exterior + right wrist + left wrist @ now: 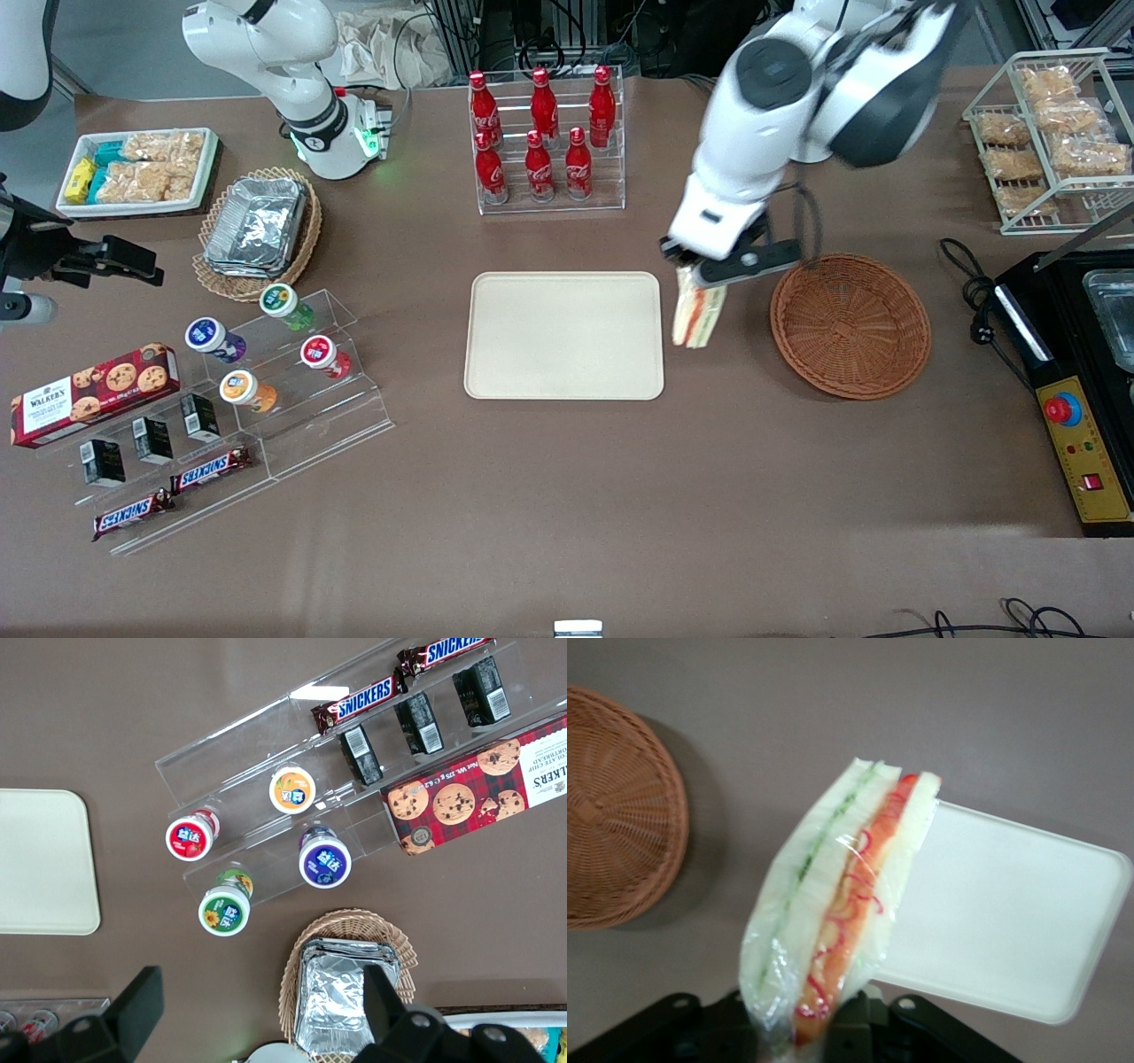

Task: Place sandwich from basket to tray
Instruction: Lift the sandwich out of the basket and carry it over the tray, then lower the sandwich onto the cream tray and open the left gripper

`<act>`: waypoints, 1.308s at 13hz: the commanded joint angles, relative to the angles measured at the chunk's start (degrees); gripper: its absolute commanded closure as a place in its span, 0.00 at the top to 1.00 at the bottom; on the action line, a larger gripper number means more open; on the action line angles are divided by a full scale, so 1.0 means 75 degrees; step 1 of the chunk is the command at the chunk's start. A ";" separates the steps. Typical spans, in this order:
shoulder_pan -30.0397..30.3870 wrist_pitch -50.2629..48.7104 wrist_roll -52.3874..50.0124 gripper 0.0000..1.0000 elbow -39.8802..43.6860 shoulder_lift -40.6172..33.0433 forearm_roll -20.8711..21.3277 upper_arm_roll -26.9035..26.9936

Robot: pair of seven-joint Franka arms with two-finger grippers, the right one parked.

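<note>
Right, the sandwich point(698, 316) is up in the air, clamped at its top end between the fingers of the left gripper point(694, 276), hanging point-down above the table point(567, 496). Taking the tray point(564, 334) as our marker: the sandwich hangs just beside the tray's short edge on the working arm's side, above the strip of table between tray and basket point(850, 324). From the wrist, the wrapped wedge point(833, 912) shows green, orange and red layers, its tip overlapping the tray's corner point(992, 912). The basket point(616, 811) sits near the tray, farther toward the working arm's end.
</note>
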 commanded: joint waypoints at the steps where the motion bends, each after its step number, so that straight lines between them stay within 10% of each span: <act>1: -0.0424 0.0790 -0.1261 0.00 0.0224 0.1388 0.0969 -0.0072; 10: -0.0881 0.2071 -0.3222 0.00 0.0224 0.3512 0.3127 -0.0060; 12: -0.0881 0.2095 -0.3222 0.28 0.0247 0.3641 0.3140 -0.0060; 13: -0.0881 0.2106 -0.3199 0.99 0.0247 0.3642 0.3151 -0.0060; 17: -0.0869 0.2095 -0.3210 1.00 0.0282 0.3618 0.3140 -0.0060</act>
